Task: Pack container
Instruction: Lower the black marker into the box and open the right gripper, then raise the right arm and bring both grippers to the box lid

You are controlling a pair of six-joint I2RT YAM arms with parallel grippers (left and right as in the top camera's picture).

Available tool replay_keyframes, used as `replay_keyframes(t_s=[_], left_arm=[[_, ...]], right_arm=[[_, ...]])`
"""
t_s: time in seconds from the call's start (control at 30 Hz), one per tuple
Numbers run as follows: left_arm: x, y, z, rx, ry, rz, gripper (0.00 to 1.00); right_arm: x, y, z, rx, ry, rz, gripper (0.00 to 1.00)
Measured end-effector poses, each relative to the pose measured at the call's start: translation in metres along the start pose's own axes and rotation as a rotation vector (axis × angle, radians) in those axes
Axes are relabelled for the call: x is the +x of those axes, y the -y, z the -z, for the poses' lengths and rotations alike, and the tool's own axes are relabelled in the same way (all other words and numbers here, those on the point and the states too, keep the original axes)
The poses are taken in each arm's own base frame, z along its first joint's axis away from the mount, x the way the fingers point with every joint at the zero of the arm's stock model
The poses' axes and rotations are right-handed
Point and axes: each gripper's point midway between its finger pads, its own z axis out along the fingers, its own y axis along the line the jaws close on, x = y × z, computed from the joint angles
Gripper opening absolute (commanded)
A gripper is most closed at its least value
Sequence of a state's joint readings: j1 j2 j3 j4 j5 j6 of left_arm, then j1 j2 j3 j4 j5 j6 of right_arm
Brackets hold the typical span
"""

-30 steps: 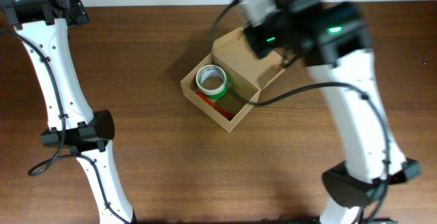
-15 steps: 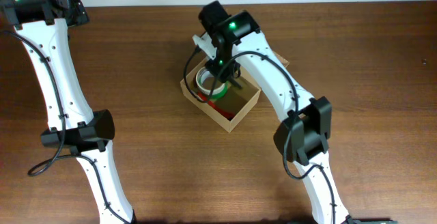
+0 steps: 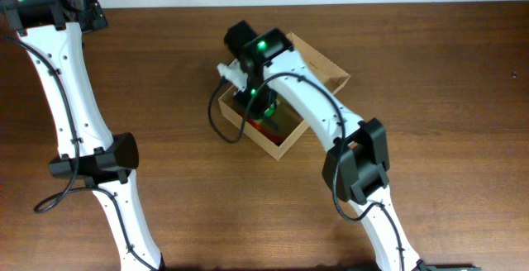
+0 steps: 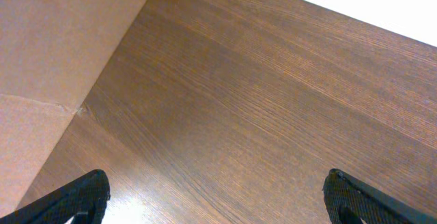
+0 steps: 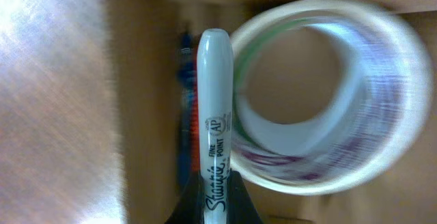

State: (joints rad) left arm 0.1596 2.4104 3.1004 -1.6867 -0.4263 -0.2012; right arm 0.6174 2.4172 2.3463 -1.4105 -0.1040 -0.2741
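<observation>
From overhead, I have the container (image 3: 283, 143) directly beneath my right pincer (image 3: 259, 107), on the table (image 3: 430, 180). It is a small tan cardboard box set at an angle, with its lid flap (image 3: 324, 66) thrown open on the far side of the pincer. The arm covers most of what is inside it. I judge the box light, with thin walls that would buckle under a hard pinch, and likely to slide on the smooth wood. I would take it by a wall rim near a corner, or take the flap by its free edge.

At the left wrist, my left pincer (image 4: 215, 200) is spread wide and holds nothing, with bare table between its tips. A plain tan cardboard surface (image 4: 48, 53) stands off to one side of it; I cannot tell what it belongs to.

At the right wrist, the right pincer is clamped on a grey marker (image 5: 214, 101), which points straight out ahead of the tips. Just beside the marker is a tape roll (image 5: 382, 80) inside the box. On the marker's other side a red and blue item (image 5: 186, 121) lies along the tan box wall (image 5: 147, 80).
</observation>
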Motion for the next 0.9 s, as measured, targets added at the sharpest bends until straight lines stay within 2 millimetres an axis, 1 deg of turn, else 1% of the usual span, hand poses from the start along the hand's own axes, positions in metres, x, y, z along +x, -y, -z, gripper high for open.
replay_keyframes(t_s=[0.13, 0.27, 0.3, 0.33, 0.37, 0.53, 0.7, 0.77, 0.83, 0.87, 0.9], left_arm=[[0.0, 0.0, 0.0, 0.0, 0.0, 0.0, 1.0], [0.0, 0.0, 0.0, 0.0, 0.0, 0.0, 1.0], [0.0, 0.0, 0.0, 0.0, 0.0, 0.0, 1.0], [0.0, 0.0, 0.0, 0.0, 0.0, 0.0, 1.0], [0.0, 0.0, 0.0, 0.0, 0.0, 0.0, 1.0], [0.0, 0.0, 0.0, 0.0, 0.0, 0.0, 1.0], [0.0, 0.0, 0.0, 0.0, 0.0, 0.0, 1.0], [0.0, 0.0, 0.0, 0.0, 0.0, 0.0, 1.0], [0.0, 0.0, 0.0, 0.0, 0.0, 0.0, 1.0], [0.0, 0.0, 0.0, 0.0, 0.0, 0.0, 1.0], [0.0, 0.0, 0.0, 0.0, 0.0, 0.0, 1.0]], right_arm=[[0.006, -0.018, -0.012, -0.019, -0.044, 0.024, 0.04], [0.006, -0.027, -0.018, -0.022, -0.05, 0.036, 0.04], [0.004, -0.028, -0.018, -0.021, -0.046, 0.039, 0.14], [0.003, -0.029, -0.018, -0.019, -0.041, 0.042, 0.24], [0.001, -0.029, -0.018, -0.017, -0.036, 0.034, 0.25], [0.001, -0.026, -0.018, 0.003, -0.035, 0.043, 0.25], [0.011, -0.018, -0.016, 0.024, -0.073, 0.03, 0.29], [0.014, -0.013, -0.009, 0.042, -0.086, 0.023, 0.3], [0.013, -0.006, 0.005, 0.072, -0.069, 0.017, 0.33], [0.012, -0.001, 0.018, 0.097, -0.046, 0.014, 0.34], [0.011, 0.004, 0.036, 0.127, -0.013, 0.01, 0.35]])
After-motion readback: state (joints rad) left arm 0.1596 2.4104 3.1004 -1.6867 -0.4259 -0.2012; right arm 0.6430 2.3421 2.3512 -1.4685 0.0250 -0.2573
